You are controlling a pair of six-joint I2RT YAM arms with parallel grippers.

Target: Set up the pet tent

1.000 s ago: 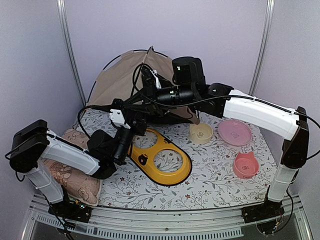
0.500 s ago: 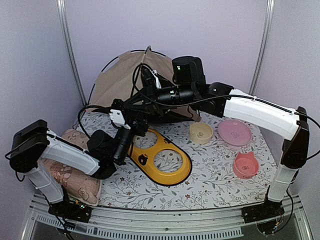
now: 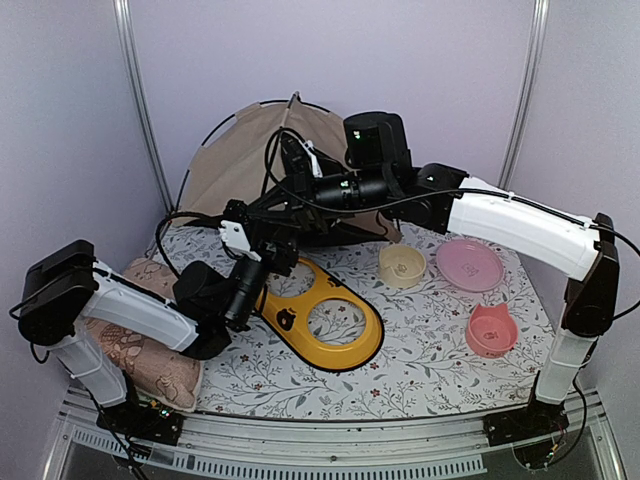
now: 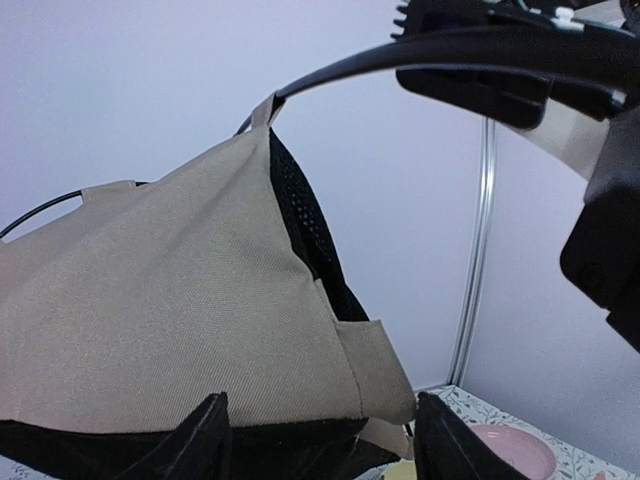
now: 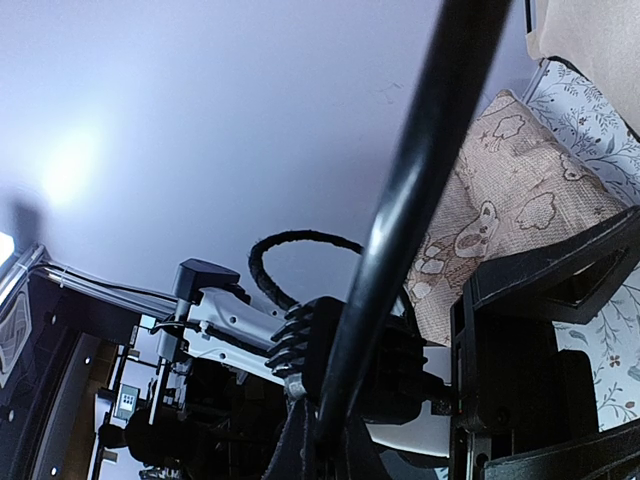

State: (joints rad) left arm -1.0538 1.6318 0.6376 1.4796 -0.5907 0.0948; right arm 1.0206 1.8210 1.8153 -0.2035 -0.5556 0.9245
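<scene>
My right gripper (image 3: 292,190) is clamped on one of the thin black poles (image 4: 340,70) of the pet tent (image 3: 235,165). In the right wrist view that pole (image 5: 400,230) runs straight through my closed right fingers. From the left wrist camera I see the same gripper (image 4: 500,60) pinching it high above the tan fabric. My left gripper (image 3: 262,238) sits just below and in front of the tent with its fingers wide apart and holding nothing; the tent's dark lower edge lies just beyond the tips. The tent stands at the back of the table against the wall, half raised, with its peak up and the poles arching out to the left. Little has changed over the last second, but what has changed matters. The fabric corner that drooped toward the cream bowl (image 3: 402,266) a second ago has drawn up and back as my right arm eased the pole along, and my left arm has barely shifted. I judge that the pole is taking tension and the shell is starting to open rather than sag. The setup is still far from done: the base does not look spread flat. The yellow tray (image 3: 350,340) lies close in front of the tent, and the cushion (image 3: 140,360) lies apart at the left, under my left arm.
</scene>
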